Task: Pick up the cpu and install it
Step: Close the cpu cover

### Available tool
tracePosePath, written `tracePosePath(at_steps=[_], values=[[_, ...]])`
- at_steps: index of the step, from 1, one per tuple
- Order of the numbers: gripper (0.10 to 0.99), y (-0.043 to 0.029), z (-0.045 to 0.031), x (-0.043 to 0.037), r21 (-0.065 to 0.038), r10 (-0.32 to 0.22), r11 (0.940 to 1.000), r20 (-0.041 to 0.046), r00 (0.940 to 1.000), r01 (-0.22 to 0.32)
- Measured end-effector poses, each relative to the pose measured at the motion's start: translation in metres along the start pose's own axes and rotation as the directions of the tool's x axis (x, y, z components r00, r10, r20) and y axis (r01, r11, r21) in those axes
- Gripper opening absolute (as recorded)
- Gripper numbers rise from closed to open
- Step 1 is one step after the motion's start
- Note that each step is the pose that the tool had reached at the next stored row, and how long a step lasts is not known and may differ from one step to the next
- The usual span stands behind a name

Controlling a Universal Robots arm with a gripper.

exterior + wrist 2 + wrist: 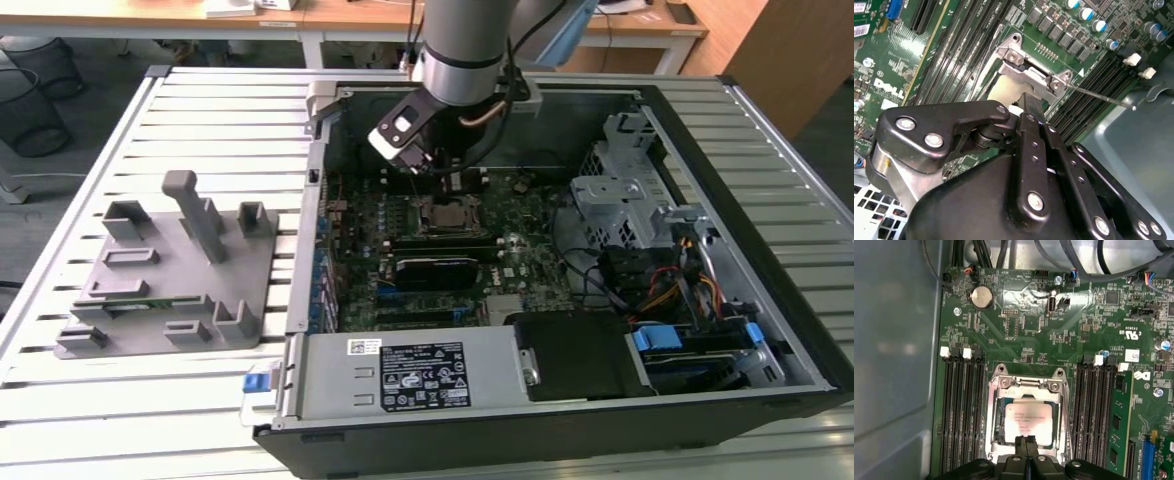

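A slatted white surface (200, 90) carries an open computer case (747, 330) and, at its nine o'clock in the exterior view, a grey fixture block (174, 270). Inside the case, the arm's tool (1027, 441) hangs over the motherboard (1019, 325). The cpu (1026, 420) lies flat in the socket frame (996, 405), its silver top facing up. The tool's fingers (1023, 450) are pressed together, their tips at the cpu's near edge; whether they touch it is hard to make out. In the second wrist view the tool's body hides most of the socket.

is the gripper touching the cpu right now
Cannot tell. In the first wrist view the gripper overlaps the near edge of the cpu sitting in the socket, but neither contact nor gap shows plainly.
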State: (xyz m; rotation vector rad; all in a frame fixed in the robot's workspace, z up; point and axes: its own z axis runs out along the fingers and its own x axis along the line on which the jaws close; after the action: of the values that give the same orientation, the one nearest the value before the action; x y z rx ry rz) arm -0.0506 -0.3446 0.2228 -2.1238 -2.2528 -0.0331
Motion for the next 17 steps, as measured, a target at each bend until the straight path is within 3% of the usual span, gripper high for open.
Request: tracePosePath(at_steps=[6, 17], values=[[0.106, -0.0053, 0.0041, 0.0001, 0.0, 0.0, 1.0, -0.0003, 1.0, 0.0], [0.106, -0.0086, 0.0141, -0.0001, 0.0, -0.001, 1.0, -0.0011, 1.0, 0.001]])
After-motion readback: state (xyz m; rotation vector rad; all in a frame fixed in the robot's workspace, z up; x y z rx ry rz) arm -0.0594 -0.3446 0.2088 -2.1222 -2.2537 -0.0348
